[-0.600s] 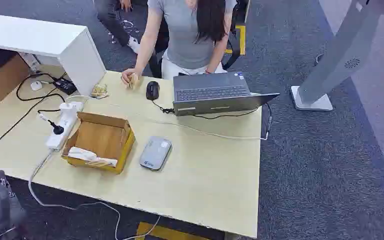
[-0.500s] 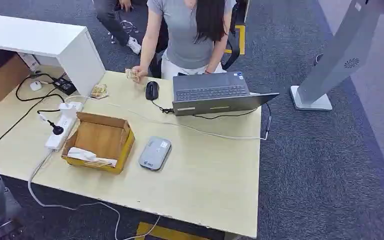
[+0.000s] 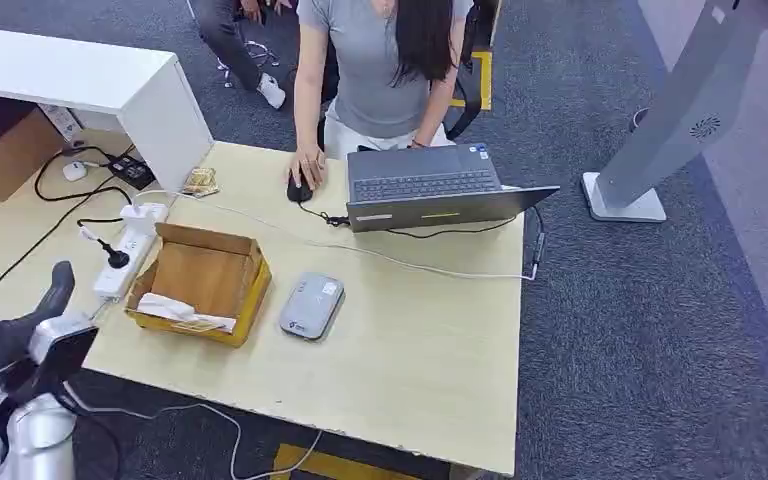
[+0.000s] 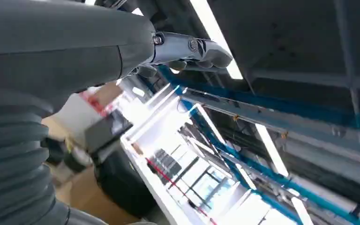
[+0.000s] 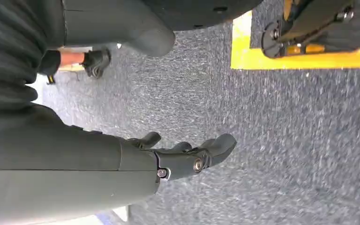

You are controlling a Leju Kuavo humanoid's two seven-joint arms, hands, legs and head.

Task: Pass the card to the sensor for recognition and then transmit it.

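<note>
While the card lies on the table beyond the cardboard box point(image 3: 200, 285), just ahead of the raised left hand point(image 3: 45, 300), a good pick means reaching over the box and coming down flat. That hand holds nothing; how far its fingers spread I cannot tell. The sensor point(image 3: 311, 306) sits to the right of the box. The right hand point(image 5: 187, 154) hangs over the floor, fingers loosely apart, empty.
</note>
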